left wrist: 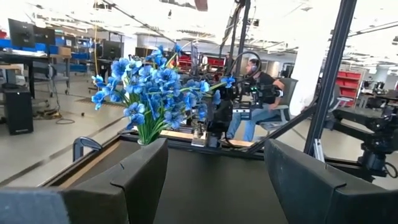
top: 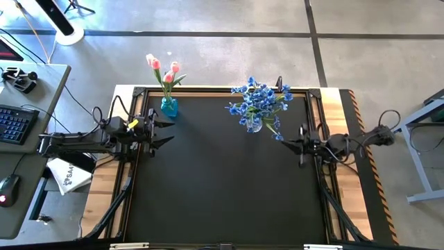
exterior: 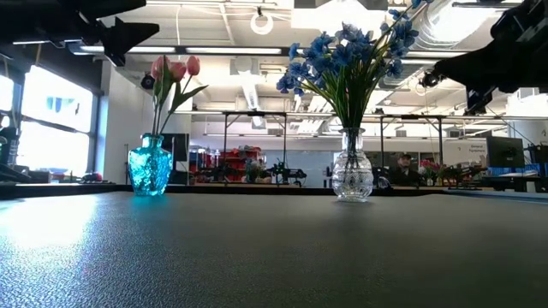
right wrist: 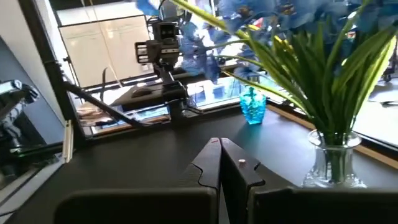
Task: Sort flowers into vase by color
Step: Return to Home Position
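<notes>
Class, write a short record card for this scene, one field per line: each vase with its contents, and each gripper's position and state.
blue vase: far left part of the table, holds the pink tulips
transparent vase: far edge, right of centre, holds the blue flowers
left gripper: open, empty, raised near the blue vase
right gripper: shut, empty, raised near the transparent vase
sorting: one colour per vase
</notes>
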Controlling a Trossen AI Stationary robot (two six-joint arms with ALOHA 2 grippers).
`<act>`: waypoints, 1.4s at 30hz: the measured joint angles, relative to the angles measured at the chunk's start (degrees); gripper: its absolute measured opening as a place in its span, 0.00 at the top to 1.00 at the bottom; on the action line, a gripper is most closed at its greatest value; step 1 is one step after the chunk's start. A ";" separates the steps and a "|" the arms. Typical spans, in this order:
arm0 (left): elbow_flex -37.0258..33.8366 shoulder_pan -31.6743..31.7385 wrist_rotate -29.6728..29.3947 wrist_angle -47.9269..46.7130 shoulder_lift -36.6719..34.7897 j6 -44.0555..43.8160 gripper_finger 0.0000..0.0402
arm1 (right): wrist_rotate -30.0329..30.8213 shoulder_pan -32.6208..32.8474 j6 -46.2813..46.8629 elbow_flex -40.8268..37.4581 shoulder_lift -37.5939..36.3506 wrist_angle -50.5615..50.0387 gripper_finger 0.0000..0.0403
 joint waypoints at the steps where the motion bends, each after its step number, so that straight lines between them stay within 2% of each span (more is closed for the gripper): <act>1: 0.00 -0.22 -0.26 0.02 0.00 0.13 0.37 | -1.34 -1.36 0.20 0.00 0.00 -0.02 1.00; 8: 0.00 -0.65 -1.14 0.02 0.00 1.10 0.37 | -15.64 -12.14 1.15 0.00 0.00 -1.53 1.00; 13: 0.00 -0.65 -1.15 0.00 0.00 1.11 0.37 | -28.73 -18.97 -0.18 0.00 0.23 -3.51 1.00; 15: 0.00 -0.65 -1.36 -0.04 0.00 1.06 0.37 | -31.20 -20.24 -0.85 0.00 0.83 -3.20 1.00; 18: 0.00 -0.79 -1.36 -0.40 0.00 0.68 0.37 | -30.97 -21.16 -2.30 0.00 2.00 -3.21 1.00; 22: 0.02 -1.32 -1.32 -1.47 0.00 1.99 0.37 | -26.55 -21.64 -2.78 0.02 3.53 -3.56 1.00; 26: -0.01 -2.47 -0.46 -2.77 0.00 0.93 0.37 | -26.15 -21.62 -2.77 0.02 4.42 -3.54 1.00; 30: -3.83 -4.88 0.73 1.74 -0.02 1.42 0.37 | -26.24 -21.62 -1.71 0.02 4.59 -3.55 1.00; 37: -10.28 -7.59 -2.58 8.87 -0.74 3.06 0.37 | -26.24 -21.62 -1.30 0.02 4.59 -3.58 1.00; 42: -12.90 -9.04 -1.12 11.52 -0.79 4.52 0.46 | -26.26 -21.62 -1.27 0.04 4.58 -3.61 1.00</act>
